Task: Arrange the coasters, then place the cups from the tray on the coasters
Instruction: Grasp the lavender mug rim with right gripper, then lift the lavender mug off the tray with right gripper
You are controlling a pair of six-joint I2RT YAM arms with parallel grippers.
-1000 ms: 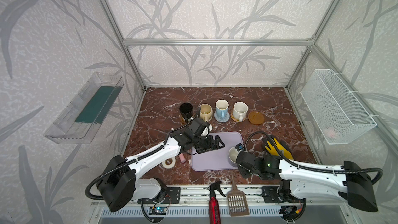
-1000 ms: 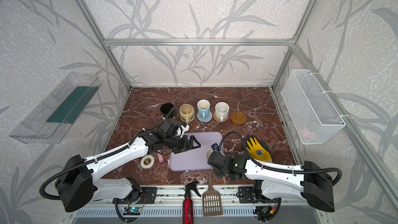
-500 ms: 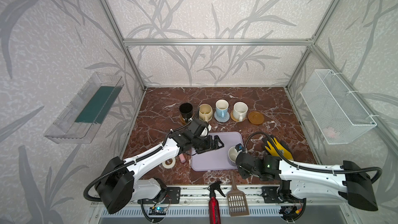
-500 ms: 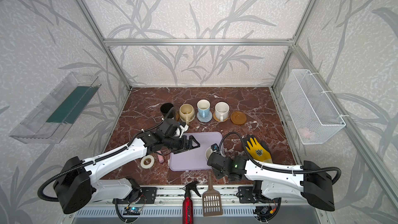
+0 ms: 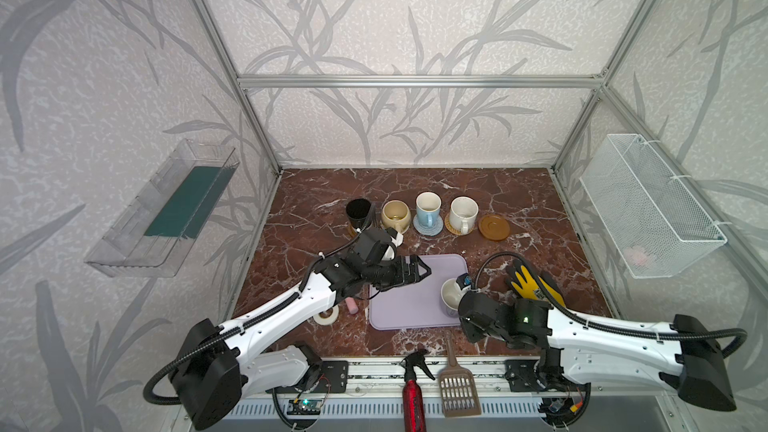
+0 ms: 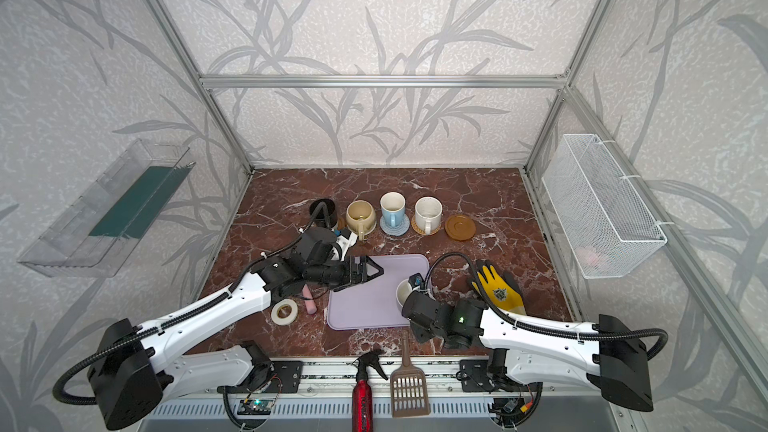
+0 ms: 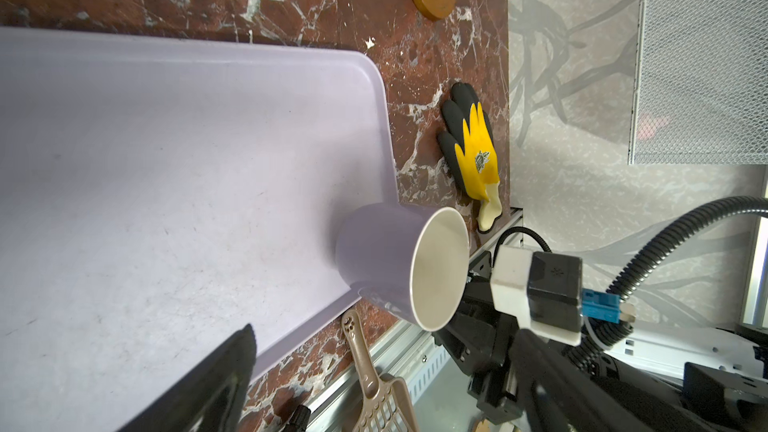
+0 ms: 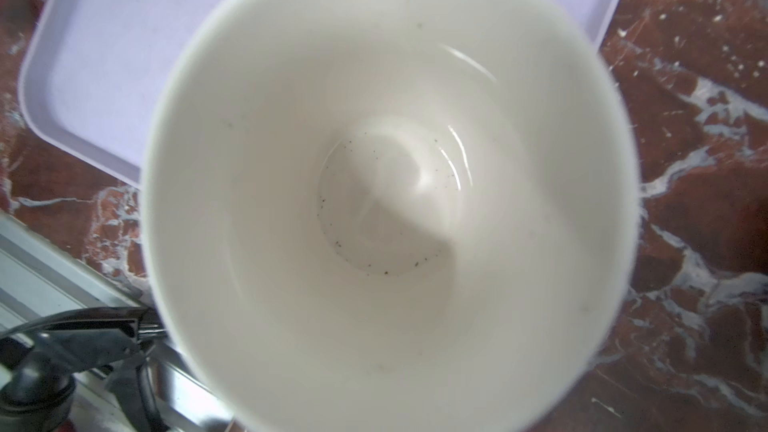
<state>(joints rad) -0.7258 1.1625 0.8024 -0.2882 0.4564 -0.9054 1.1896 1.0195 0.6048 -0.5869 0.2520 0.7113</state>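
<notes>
The lavender tray (image 5: 409,305) lies near the table's front. A lavender cup (image 5: 450,296) (image 7: 374,251) with a cream inside is tilted at the tray's right edge, and my right gripper (image 5: 460,303) is shut on it. Its fingers are hidden, and the cup's inside (image 8: 390,201) fills the right wrist view. My left gripper (image 5: 417,273) hovers open and empty over the tray's far left corner. Behind the tray stand a black cup (image 5: 358,210), a beige cup (image 5: 395,214), a light blue cup (image 5: 428,206) on a grey-blue coaster (image 5: 428,229) and a white cup (image 5: 463,211) on a tan coaster (image 5: 451,226). A brown wooden coaster (image 5: 493,227) lies bare at the row's right end.
A yellow and black glove (image 5: 530,284) lies right of the tray. A white tape roll (image 5: 327,317) and a pink stick (image 5: 352,306) lie to its left. A red spray bottle (image 5: 411,392) and a brown scoop (image 5: 457,384) rest at the front rail. A wire basket (image 5: 648,205) hangs on the right wall.
The right gripper has closed on the lavender cup at the tray's right edge. The left arm has barely moved.
</notes>
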